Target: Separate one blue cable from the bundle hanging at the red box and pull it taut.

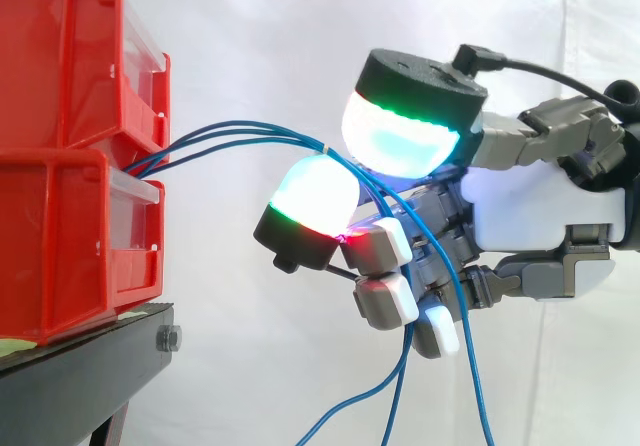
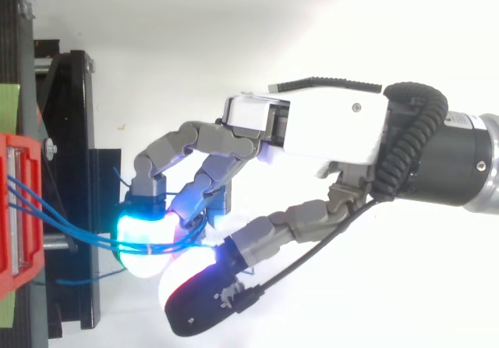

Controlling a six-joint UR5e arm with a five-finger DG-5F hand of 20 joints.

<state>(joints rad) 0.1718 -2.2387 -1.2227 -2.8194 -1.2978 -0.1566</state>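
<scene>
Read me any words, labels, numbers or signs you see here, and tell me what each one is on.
None: no readable text stands on the red bins, the black stand, the blue cables or the hand pinching them.

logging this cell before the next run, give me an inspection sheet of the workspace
surface: black stand, under the bins
job's things: two stacked red bins; blue cables run from them to the hand, none separated
clutter: nothing seen
hand: curled, cables pinched between two glowing pads
cables: bundled by a white tie, ends hang slack below the hand
surroundings: white curtain
</scene>
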